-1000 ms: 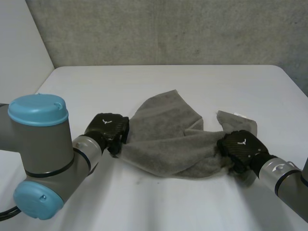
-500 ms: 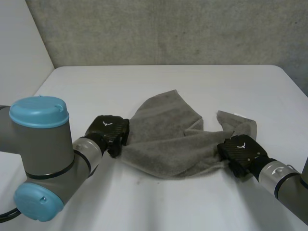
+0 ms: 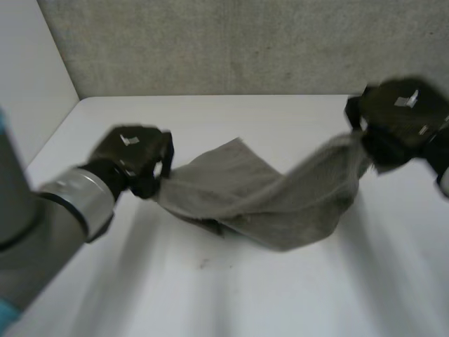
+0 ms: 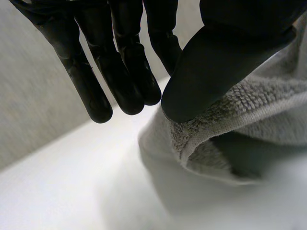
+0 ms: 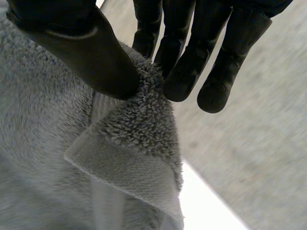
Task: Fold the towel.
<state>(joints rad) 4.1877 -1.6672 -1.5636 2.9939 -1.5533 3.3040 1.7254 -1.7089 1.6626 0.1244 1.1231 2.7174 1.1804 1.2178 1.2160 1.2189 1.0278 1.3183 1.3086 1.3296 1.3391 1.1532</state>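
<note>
Left hand [image 3: 133, 156]: held above the white surface [image 3: 231, 295] at its left side, forearm reaching in from the near-left. In the left wrist view the thumb of this hand [image 4: 225, 57] is clamped down on the hemmed edge of the grey terry-cloth towel [image 4: 259, 110]. The fingers [image 4: 120, 76] hang nearly straight, just beside the hem and not wrapped round it.

Right hand [image 3: 401, 112]: higher up, toward the far right of the surface. In the right wrist view this hand [image 5: 72, 43] pinches a towel corner [image 5: 139, 120] between thumb and fingertips [image 5: 180, 81], the hem folding over below the pinch.

Towel [image 3: 259, 200]: slung between the two hands, each end off the surface. The middle sags low; I cannot tell whether it touches the surface.
</note>
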